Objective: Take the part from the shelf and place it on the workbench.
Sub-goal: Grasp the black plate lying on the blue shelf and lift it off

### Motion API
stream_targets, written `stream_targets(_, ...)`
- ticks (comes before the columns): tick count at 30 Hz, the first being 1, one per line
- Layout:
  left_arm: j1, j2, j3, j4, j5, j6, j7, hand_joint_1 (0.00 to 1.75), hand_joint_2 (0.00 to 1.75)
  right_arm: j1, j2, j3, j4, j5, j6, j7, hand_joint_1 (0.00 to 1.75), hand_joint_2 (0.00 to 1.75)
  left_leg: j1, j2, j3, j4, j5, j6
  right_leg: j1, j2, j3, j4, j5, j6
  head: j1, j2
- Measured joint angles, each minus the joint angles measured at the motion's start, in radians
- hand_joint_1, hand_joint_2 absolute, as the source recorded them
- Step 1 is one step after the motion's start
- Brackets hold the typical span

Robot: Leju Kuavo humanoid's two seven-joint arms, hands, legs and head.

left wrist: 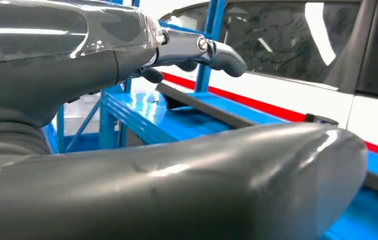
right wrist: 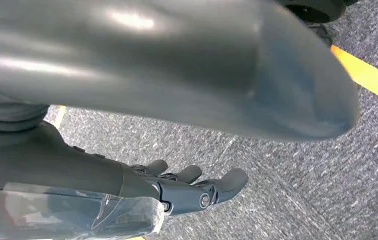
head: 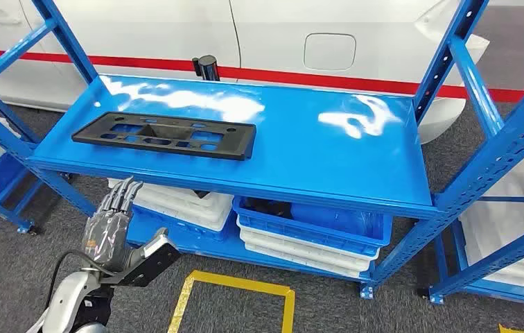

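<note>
**Black part lies on the blue shelf, left hand raised below it**

Grey carpet (head: 23, 277) marked with yellow tape lines (head: 238, 281) runs under a blue metal shelf rack (head: 342, 149), and a white car with a red stripe (head: 356, 41) stands just behind it. On the rack's upper deck, toward the left, lies the part: a long, flat black plastic panel (head: 166, 135) with cut-outs, resting flat and touched by nothing. A short black post (head: 206, 67) shows beyond the deck's far edge. Under the deck, stacked white trays (head: 183, 201) sit to the left and a blue bin (head: 315, 222) on more white trays to the right.

The left hand (head: 112, 225) is up at the near left, in front of and below the deck's near edge, well short of the panel. Its fingers (head: 124, 194) point up and away, spread a little, with nothing in them.

The right hand (right wrist: 177, 192) hangs over the carpet, its fingers (right wrist: 229, 181) loosely extended and apart, holding nothing.
</note>
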Motion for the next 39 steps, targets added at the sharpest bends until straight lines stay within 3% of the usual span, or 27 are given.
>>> stream_targets(3, 0.001, 0.000, 0.000, -0.002, -0.001, 0.000, 0.000, 0.00, 0.00, 0.000, 0.000, 0.000, 0.000, 0.000, 0.000, -0.003, 0.00, 0.00, 0.001, 0.000, 0.013, -0.015, 0.000, 0.008, 0.001, -0.003, 0.010, -0.007, -0.005, 0.012, 0.000, 0.000)
stream_targets(5, -0.001, 0.000, 0.000, -0.005, -0.001, 0.000, 0.001, 0.00, 0.00, -0.001, 0.000, 0.000, 0.000, -0.001, 0.000, -0.006, 0.00, 0.00, 0.005, 0.001, 0.036, -0.036, 0.001, 0.017, 0.004, -0.007, -0.007, 0.046, -0.034, 0.019, 0.001, 0.000)
stream_targets(7, -0.002, 0.000, -0.001, -0.005, -0.001, -0.003, 0.001, 0.00, 0.00, 0.000, -0.001, 0.000, 0.000, -0.002, 0.000, -0.008, 0.00, 0.00, 0.004, 0.003, 0.049, -0.043, -0.005, 0.027, 0.005, -0.009, -0.077, 0.178, -0.087, 0.019, 0.003, 0.000)
stream_targets(8, -0.001, 0.000, -0.001, -0.005, -0.001, -0.004, 0.001, 0.00, 0.00, 0.001, -0.001, 0.000, 0.000, -0.002, 0.000, -0.009, 0.00, 0.00, 0.002, 0.003, 0.053, -0.043, -0.009, 0.031, 0.005, -0.009, -0.117, 0.240, -0.104, 0.018, 0.003, 0.000)
stream_targets(9, 0.001, 0.000, -0.002, -0.005, -0.001, -0.004, 0.001, 0.00, 0.00, 0.003, -0.001, 0.000, 0.000, -0.003, 0.000, -0.009, 0.00, 0.00, 0.000, 0.003, 0.057, -0.043, -0.013, 0.033, 0.006, -0.009, -0.144, 0.274, -0.103, 0.018, 0.003, 0.000)
stream_targets(10, 0.002, -0.001, -0.002, -0.005, -0.001, -0.005, 0.001, 0.00, 0.00, 0.005, -0.002, 0.000, 0.000, -0.003, 0.000, -0.009, 0.00, 0.00, -0.001, 0.002, 0.063, -0.042, -0.017, 0.034, 0.006, -0.009, -0.152, 0.267, -0.080, 0.017, 0.003, 0.000)
stream_targets(11, 0.003, -0.001, -0.002, -0.005, -0.001, -0.005, 0.001, 0.00, 0.00, 0.005, -0.002, 0.000, 0.000, -0.003, 0.000, -0.009, 0.00, 0.00, -0.002, 0.001, 0.070, -0.042, -0.023, 0.033, 0.006, -0.010, -0.139, 0.220, -0.040, 0.016, 0.004, 0.000)
stream_targets(13, 0.003, -0.001, -0.002, -0.005, -0.001, -0.005, 0.001, 0.00, 0.00, 0.004, -0.002, 0.000, 0.000, -0.003, 0.000, -0.009, 0.00, 0.00, -0.005, 0.000, 0.083, -0.037, -0.037, 0.027, 0.007, -0.010, -0.083, 0.075, 0.041, 0.011, 0.004, 0.000)
stream_targets(14, 0.003, -0.001, -0.002, -0.005, -0.001, -0.005, 0.001, 0.00, 0.00, 0.004, -0.003, 0.000, 0.000, -0.003, 0.001, -0.009, 0.00, 0.00, -0.006, 0.000, 0.086, -0.035, -0.044, 0.023, 0.008, -0.009, -0.061, 0.024, 0.062, 0.008, 0.003, 0.000)
stream_targets(15, 0.003, -0.001, -0.002, -0.005, -0.001, -0.006, 0.001, 0.00, 0.00, 0.003, -0.003, 0.000, 0.000, -0.003, 0.001, -0.009, 0.00, 0.00, -0.008, 0.000, 0.087, -0.032, -0.049, 0.019, 0.010, -0.009, -0.050, -0.003, 0.067, 0.004, 0.003, 0.000)
stream_targets(19, 0.001, -0.001, 0.000, -0.006, -0.001, -0.006, 0.001, 0.00, 0.00, 0.004, -0.002, -0.001, 0.000, -0.003, 0.001, -0.009, 0.00, 0.00, -0.005, 0.001, 0.079, -0.009, -0.071, 0.002, 0.005, -0.008, -0.043, -0.012, 0.058, -0.011, 0.001, 0.000)
stream_targets(21, 0.000, -0.001, 0.000, -0.006, -0.001, -0.006, 0.001, 0.00, 0.00, 0.003, -0.002, -0.001, 0.000, -0.003, 0.001, -0.010, 0.00, 0.00, 0.002, 0.002, 0.029, 0.092, -0.116, -0.015, 0.001, -0.008, -0.036, -0.013, 0.053, -0.018, -0.002, 0.000)
stream_targets(23, 0.001, -0.001, -0.001, -0.006, -0.001, -0.008, 0.001, 0.00, 0.00, 0.003, 0.000, 0.000, 0.000, -0.003, 0.001, -0.010, 0.00, 0.00, 0.012, 0.003, -0.056, 0.240, -0.163, -0.029, -0.001, -0.009, -0.031, -0.013, 0.047, -0.019, -0.004, 0.000)
stream_targets(24, 0.003, -0.001, -0.001, -0.006, -0.001, -0.009, 0.001, 0.00, 0.00, 0.004, 0.000, 0.000, 0.000, -0.003, 0.001, -0.010, 0.00, 0.00, 0.016, 0.003, -0.088, 0.285, -0.168, -0.033, -0.002, -0.008, -0.028, -0.013, 0.043, -0.018, -0.005, 0.000)
stream_targets(25, 0.004, -0.001, -0.001, -0.006, -0.001, -0.010, 0.001, 0.00, 0.00, 0.004, 0.000, 0.000, 0.000, -0.003, 0.001, -0.010, 0.00, 0.00, 0.020, 0.003, -0.099, 0.287, -0.151, -0.036, -0.003, -0.008, -0.023, -0.013, 0.039, -0.017, -0.005, 0.000)
stream_targets(26, 0.004, -0.001, -0.001, -0.006, -0.001, -0.010, 0.001, 0.00, 0.00, 0.005, 0.000, 0.000, 0.000, -0.003, 0.000, -0.010, 0.00, 0.00, 0.023, 0.003, -0.088, 0.245, -0.116, -0.037, -0.005, -0.007, -0.016, -0.013, 0.034, -0.014, -0.005, 0.000)
stream_targets(28, 0.003, -0.001, -0.001, -0.006, -0.001, -0.011, 0.001, 0.00, 0.00, 0.004, 0.000, 0.000, 0.000, -0.005, 0.000, -0.010, 0.00, 0.00, 0.024, 0.003, -0.029, 0.096, -0.032, -0.038, -0.008, -0.006, -0.001, -0.014, 0.023, -0.006, -0.005, 0.000)
stream_targets(29, 0.003, -0.001, -0.001, -0.006, -0.001, -0.012, 0.002, 0.00, 0.00, 0.003, 0.000, 0.000, 0.000, -0.007, 0.000, -0.010, 0.00, 0.00, 0.022, 0.003, -0.003, 0.034, -0.008, -0.036, -0.008, -0.004, 0.003, -0.014, 0.019, -0.001, -0.005, 0.000)
stream_targets(30, 0.002, -0.001, -0.001, -0.006, -0.001, -0.012, 0.002, 0.00, 0.00, 0.003, 0.000, 0.000, 0.000, -0.010, 0.000, -0.010, 0.00, 0.00, 0.018, 0.002, 0.013, -0.001, 0.001, -0.032, -0.007, -0.003, 0.005, -0.015, 0.015, 0.005, -0.005, 0.000)
stream_targets(33, 0.003, -0.001, -0.001, -0.006, -0.001, -0.014, 0.003, 0.00, 0.00, 0.003, 0.000, -0.001, 0.000, -0.015, 0.000, -0.008, 0.00, 0.00, 0.013, 0.003, 0.019, -0.013, -0.006, -0.013, -0.007, -0.002, 0.008, -0.019, 0.009, 0.020, -0.004, 0.000)
stream_targets(35, 0.002, -0.001, -0.001, -0.008, -0.002, -0.014, 0.003, 0.00, 0.00, 0.003, -0.001, -0.001, 0.000, -0.016, 0.000, -0.007, 0.00, 0.00, 0.015, 0.009, 0.029, -0.020, -0.009, 0.002, -0.007, -0.004, -0.005, 0.019, -0.016, 0.026, -0.003, 0.000)
stream_targets(36, 0.001, -0.001, -0.001, -0.008, -0.002, -0.015, 0.003, 0.00, 0.00, 0.002, -0.001, -0.001, 0.000, -0.016, 0.000, -0.007, 0.00, 0.00, 0.016, 0.012, 0.036, -0.024, -0.011, 0.010, -0.006, -0.006, -0.030, 0.073, -0.042, 0.025, -0.003, 0.000)
stream_targets(38, 0.002, -0.001, -0.002, -0.008, -0.002, -0.018, 0.003, 0.00, 0.00, 0.003, -0.001, -0.001, 0.000, -0.016, 0.000, -0.007, 0.00, 0.00, 0.011, 0.018, 0.044, -0.024, -0.018, 0.022, -0.002, -0.007, -0.111, 0.223, -0.098, 0.023, -0.002, 0.000)
stream_targets(39, 0.002, -0.001, -0.003, -0.008, -0.002, -0.019, 0.003, 0.00, 0.00, 0.005, -0.001, -0.001, 0.000, -0.016, 0.000, -0.007, 0.00, 0.00, 0.008, 0.019, 0.048, -0.024, -0.022, 0.025, -0.001, -0.007, -0.147, 0.279, -0.109, 0.022, -0.002, 0.000)
